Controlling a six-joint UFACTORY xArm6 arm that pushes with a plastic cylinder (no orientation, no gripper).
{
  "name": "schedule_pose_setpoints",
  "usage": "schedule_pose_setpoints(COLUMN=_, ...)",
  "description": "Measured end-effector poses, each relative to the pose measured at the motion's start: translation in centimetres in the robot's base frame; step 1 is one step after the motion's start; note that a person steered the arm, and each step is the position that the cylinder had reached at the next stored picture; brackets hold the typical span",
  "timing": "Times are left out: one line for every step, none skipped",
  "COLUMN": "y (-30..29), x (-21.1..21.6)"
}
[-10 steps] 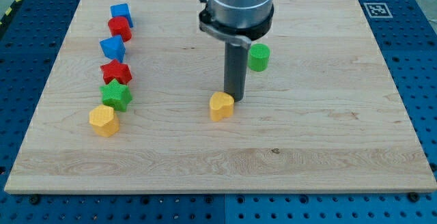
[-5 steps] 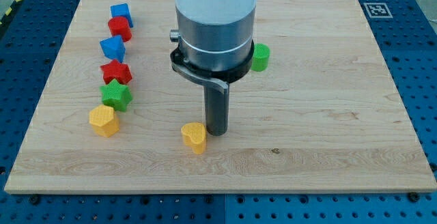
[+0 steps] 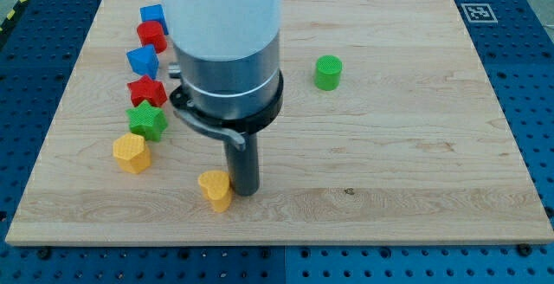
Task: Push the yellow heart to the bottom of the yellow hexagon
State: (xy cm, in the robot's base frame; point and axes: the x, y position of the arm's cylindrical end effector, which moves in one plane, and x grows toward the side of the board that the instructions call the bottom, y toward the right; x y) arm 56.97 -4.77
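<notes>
My end effector was just a bare rod, nothing to grasp with; my tip point(image 3: 243, 192) touched the yellow heart point(image 3: 215, 189) on its right. Heart sat lower right of the yellow hexagon point(image 3: 131, 152), not underneath yet, I'd say.

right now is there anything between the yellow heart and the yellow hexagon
No. In the camera view, only bare board separates the yellow heart from the yellow hexagon. My tip sits against the heart's right side.

A robotics lab: a wooden counter point(image 3: 415, 145) lies on a blue perforated mounting plate point(image 3: 537, 85), a printed fiducial marker point(image 3: 476, 12) sits at the counter's top right corner, and yellow-black hazard tape point(image 3: 10, 14) edges the view's left.
</notes>
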Motion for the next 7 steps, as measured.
schedule_pose_setpoints(y=-1.1, x=0.4)
schedule_pose_setpoints(y=-0.3, x=0.6)
schedule_pose_setpoints(y=1.1, x=2.0)
schedule_pose_setpoints(y=1.0, x=2.1)
schedule_pose_setpoints(y=-0.7, x=2.1)
schedule_pose_setpoints(y=-3.1, x=2.1)
schedule_pose_setpoints(y=-4.9, x=2.1)
